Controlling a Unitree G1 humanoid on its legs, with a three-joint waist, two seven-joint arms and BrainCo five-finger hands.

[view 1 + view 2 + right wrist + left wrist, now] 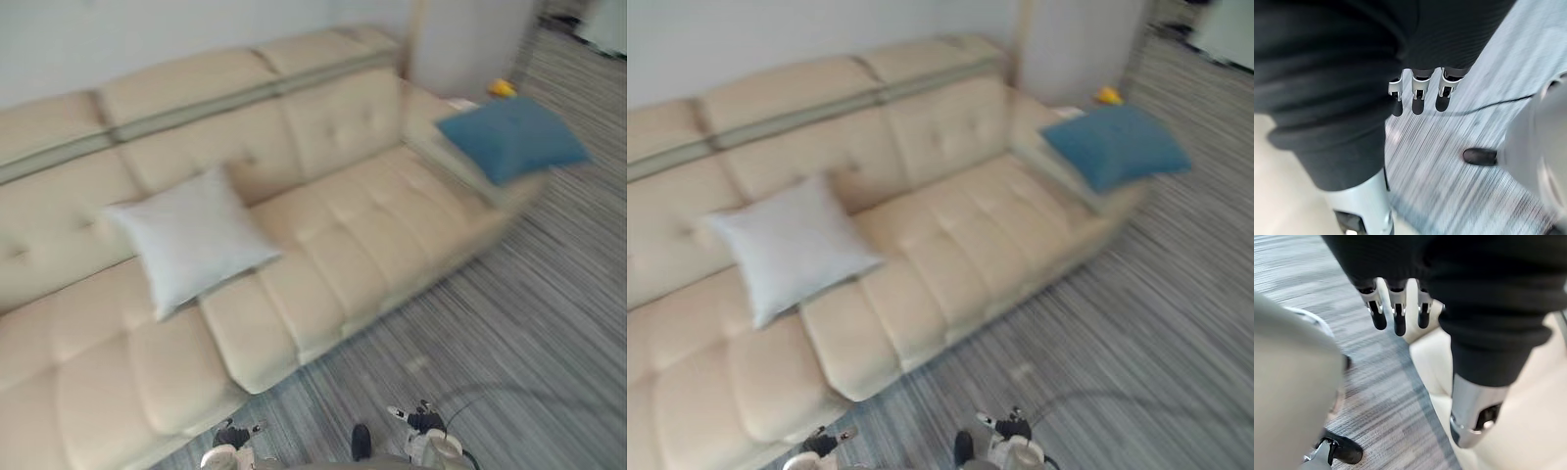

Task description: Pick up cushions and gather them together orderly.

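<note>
A white cushion (189, 238) leans against the backrest of the long beige sofa (343, 245), left of its middle. A blue cushion (511, 136) lies on the sofa's right armrest, partly overhanging it. Both hands hang low, away from the cushions. My left hand (1399, 308) is open with relaxed fingers over the carpet, close to the sofa's front edge (1430, 357), and it holds nothing. My right hand (1420, 93) is open too, with fingers straight above the striped carpet and nothing in them.
Grey striped carpet (519, 323) covers the floor in front of and to the right of the sofa. A pale pillar (470, 39) stands behind the right armrest, with a small yellow object (502, 88) beside it.
</note>
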